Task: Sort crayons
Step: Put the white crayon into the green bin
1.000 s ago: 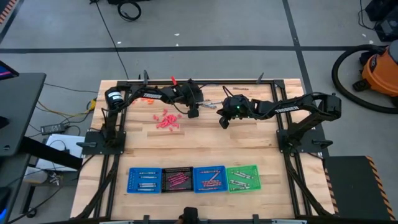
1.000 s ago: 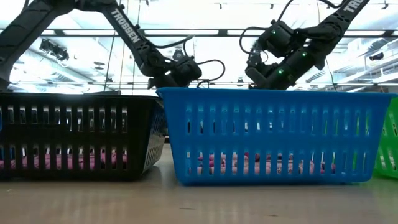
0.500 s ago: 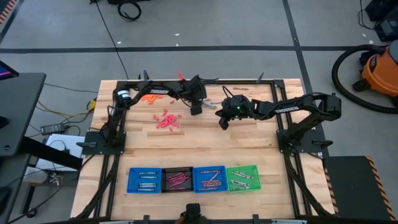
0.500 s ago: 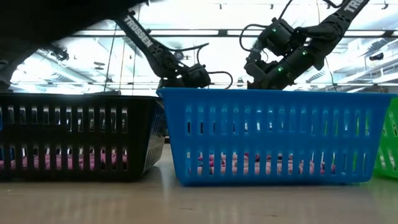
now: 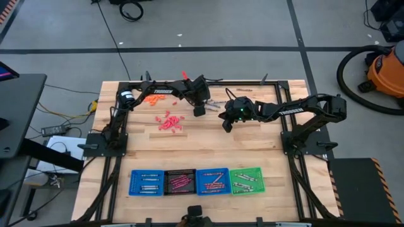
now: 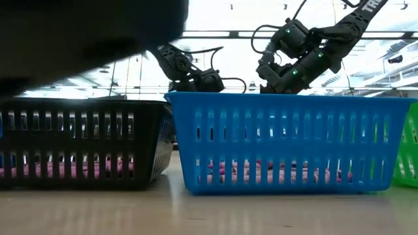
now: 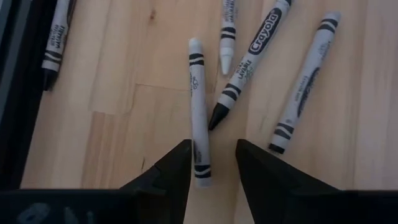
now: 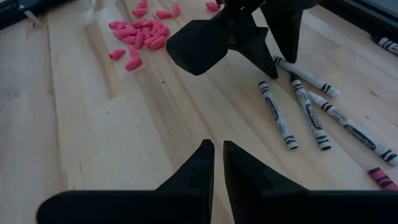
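Directly beneath the left gripper (image 7: 211, 163), parted matte fingers straddle a slim paper-wrapped grey crayon (image 7: 198, 124) on grained wood. Right gripper (image 8: 217, 158) fingers nearly meet, empty.

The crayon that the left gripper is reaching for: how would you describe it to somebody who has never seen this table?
Look at the far part of the wooden table, where the two arms meet over loose grey crayons. The left gripper hangs there with open fingers. The crayon is the one whose end lies between those fingers; unlike its neighbours, it points straight away from the gripper.
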Robot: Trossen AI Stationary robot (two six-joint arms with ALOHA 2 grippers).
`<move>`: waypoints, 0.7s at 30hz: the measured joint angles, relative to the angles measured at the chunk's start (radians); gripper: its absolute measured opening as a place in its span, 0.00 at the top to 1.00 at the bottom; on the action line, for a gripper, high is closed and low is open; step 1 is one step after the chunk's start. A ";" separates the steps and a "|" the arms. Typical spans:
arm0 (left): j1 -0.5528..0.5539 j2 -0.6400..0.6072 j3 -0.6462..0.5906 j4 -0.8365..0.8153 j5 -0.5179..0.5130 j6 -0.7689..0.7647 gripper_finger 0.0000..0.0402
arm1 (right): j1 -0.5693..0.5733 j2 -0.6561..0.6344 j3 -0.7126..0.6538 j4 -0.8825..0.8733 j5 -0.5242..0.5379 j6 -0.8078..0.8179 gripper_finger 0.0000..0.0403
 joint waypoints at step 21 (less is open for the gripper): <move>0.014 0.000 -0.002 -0.022 0.011 -0.023 0.85 | 0.000 0.000 0.000 -0.024 0.000 -0.006 0.89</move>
